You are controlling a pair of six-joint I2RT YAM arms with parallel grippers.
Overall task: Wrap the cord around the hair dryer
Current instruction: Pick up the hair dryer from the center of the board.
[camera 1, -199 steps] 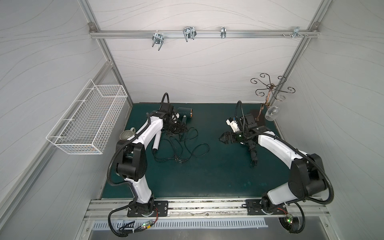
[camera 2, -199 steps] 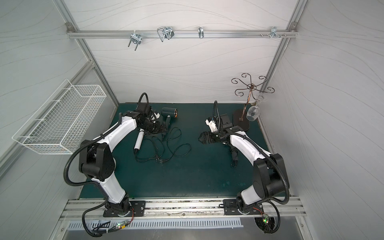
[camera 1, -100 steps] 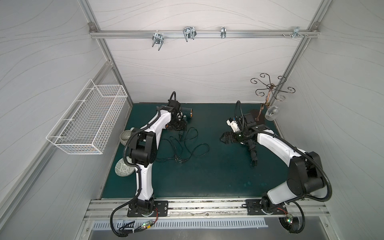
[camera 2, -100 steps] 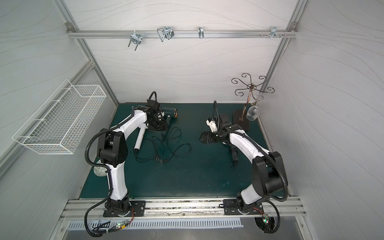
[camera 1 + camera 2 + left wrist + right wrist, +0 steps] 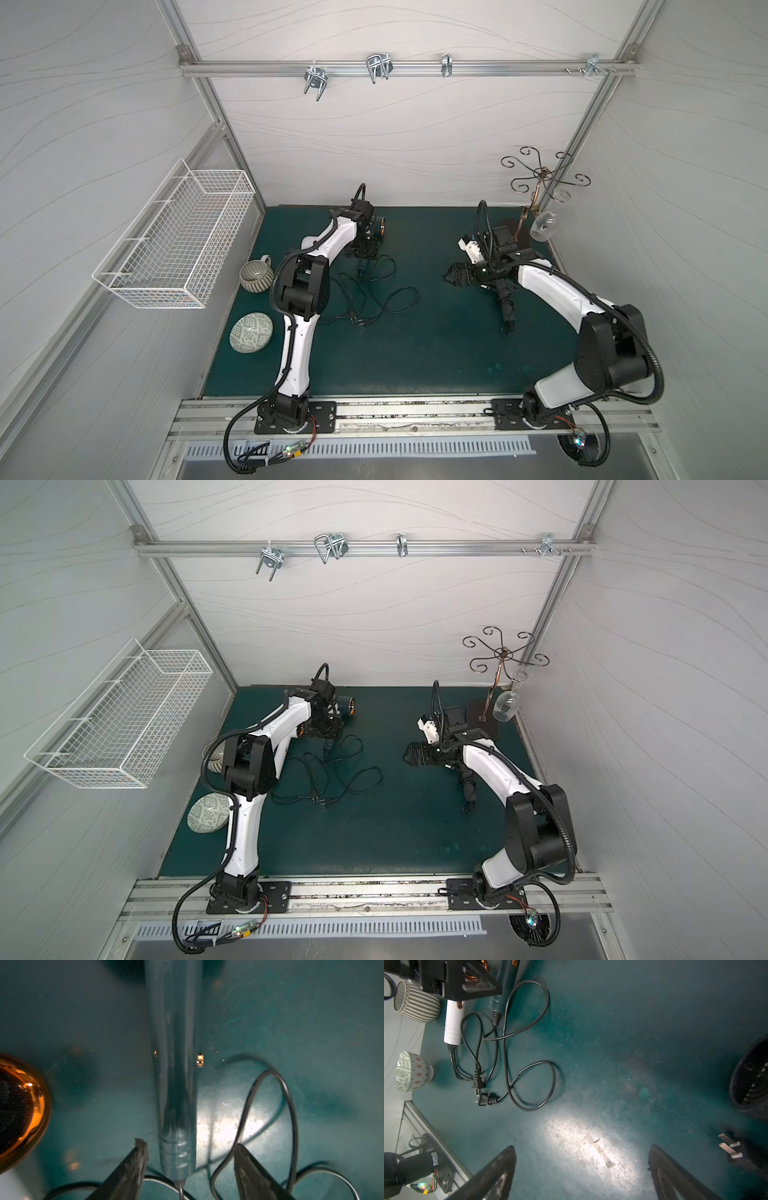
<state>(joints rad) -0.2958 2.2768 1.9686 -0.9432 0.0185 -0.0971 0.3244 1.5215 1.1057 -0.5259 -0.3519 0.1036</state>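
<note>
Nearest the base rail, a patterned bowl [image 5: 251, 338] is seen at the left edge of the green mat [image 5: 415, 353]. Just past it, two plugs [image 5: 360, 321] are laid side by side. The cord [image 5: 555, 1080] is spread over the mat in loose loops, none of it wound on the teal hair dryer [image 5: 174, 1064].

Farther in, on the right, the right gripper [image 5: 582, 1148] is held low over bare mat, its jaws spread wide with nothing between them. A black appliance [image 5: 749, 1082] is seen just beside it. At the mat's left edge a striped mug [image 5: 256, 276] is set.

Toward the back wall, the teal hair dryer is laid flat with its handle pointing forward. A white hair dryer [image 5: 453, 1022] is laid just beside it. The left gripper [image 5: 190, 1145] is lowered over the cord end of the teal handle. Its jaws are parted on either side of that handle, a gap is visible on each side, and nothing is clamped.

In the far right corner a wine glass [image 5: 542, 226] is hung upside down from a scrolled metal stand [image 5: 540, 178]. On the left wall a wire basket [image 5: 174, 241] is mounted.
</note>
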